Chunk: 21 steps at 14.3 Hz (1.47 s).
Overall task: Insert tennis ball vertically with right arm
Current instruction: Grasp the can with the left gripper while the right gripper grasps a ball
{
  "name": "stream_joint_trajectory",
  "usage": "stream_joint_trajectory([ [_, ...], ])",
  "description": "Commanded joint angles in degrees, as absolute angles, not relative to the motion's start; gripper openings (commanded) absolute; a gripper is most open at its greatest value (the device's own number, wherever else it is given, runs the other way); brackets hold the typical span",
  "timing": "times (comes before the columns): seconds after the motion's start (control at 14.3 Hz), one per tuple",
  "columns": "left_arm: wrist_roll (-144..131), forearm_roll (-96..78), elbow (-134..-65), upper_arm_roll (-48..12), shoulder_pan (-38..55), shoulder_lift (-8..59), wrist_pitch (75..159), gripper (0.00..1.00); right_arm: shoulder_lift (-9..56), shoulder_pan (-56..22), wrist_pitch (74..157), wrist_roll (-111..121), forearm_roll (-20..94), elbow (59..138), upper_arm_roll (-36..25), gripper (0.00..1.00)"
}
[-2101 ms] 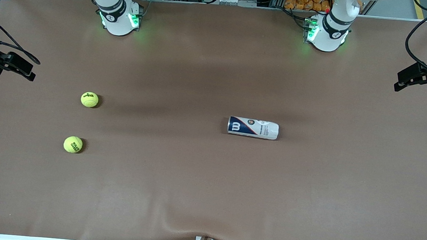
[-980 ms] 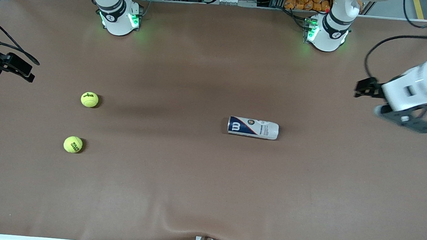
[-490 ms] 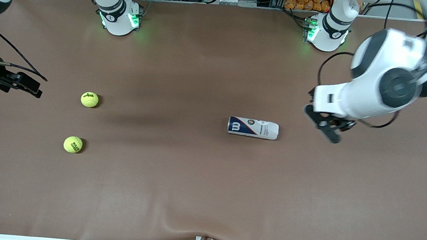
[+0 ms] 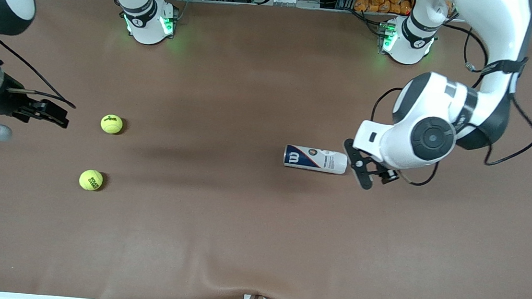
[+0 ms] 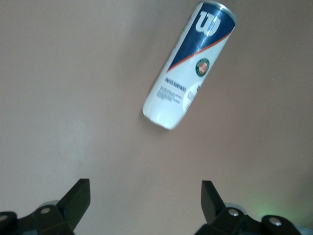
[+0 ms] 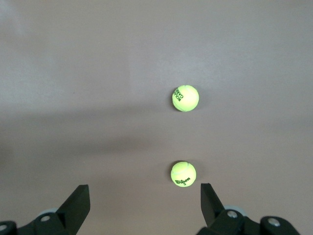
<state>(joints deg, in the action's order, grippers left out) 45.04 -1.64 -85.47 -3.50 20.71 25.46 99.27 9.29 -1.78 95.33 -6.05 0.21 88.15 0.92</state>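
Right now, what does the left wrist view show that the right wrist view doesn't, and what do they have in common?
Only the left wrist view shows the ball can, lying on its side on the table, with the open left gripper just short of its white end. Only the right wrist view shows the two tennis balls, resting apart ahead of the open right gripper, which holds nothing. Both show the brown table and a pair of spread black fingers.

A white "W" logo marks the tennis ball can [image 5: 188, 68]; one tennis ball [image 6: 183, 174] reads "Wilson 3".
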Motion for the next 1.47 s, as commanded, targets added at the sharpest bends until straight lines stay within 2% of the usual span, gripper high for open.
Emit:
stream_joint_trajectory([
  [0.0,50.9,0.5,-84.0,-3.2,22.0,28.2,102.0,1.00,12.3,-3.7,96.1,-6.6,-0.9,86.7,0.6,1.00],
  [0.28,60.3,1.4,-85.4,-3.3,25.0,31.8,109.1,1.00,15.2,-4.7,100.4,-6.6,-5.4,86.2,0.6,1.00],
  [0.49,60.6,1.5,-90.3,-4.0,26.0,31.8,115.0,1.00,17.1,-7.4,101.1,-6.2,-12.1,86.2,0.6,1.00],
  [0.77,60.6,1.5,-94.5,-4.0,26.3,31.6,118.3,1.00,18.2,-6.7,100.4,-6.6,-13.1,88.4,0.6,1.00],
  [0.91,60.6,3.5,-97.7,-4.0,26.6,31.2,121.4,1.00,18.0,-6.2,100.0,-6.5,-10.9,92.4,0.6,1.00],
  [1.12,60.6,3.8,-103.5,-4.3,26.9,30.8,131.2,1.00,17.8,-3.5,100.8,-6.1,-8.1,98.9,0.6,1.00],
  [1.4,60.6,3.7,-104.1,-6.3,27.0,30.9,132.7,1.00,17.4,-1.4,102.7,-6.1,-8.0,105.7,0.6,1.00],
])
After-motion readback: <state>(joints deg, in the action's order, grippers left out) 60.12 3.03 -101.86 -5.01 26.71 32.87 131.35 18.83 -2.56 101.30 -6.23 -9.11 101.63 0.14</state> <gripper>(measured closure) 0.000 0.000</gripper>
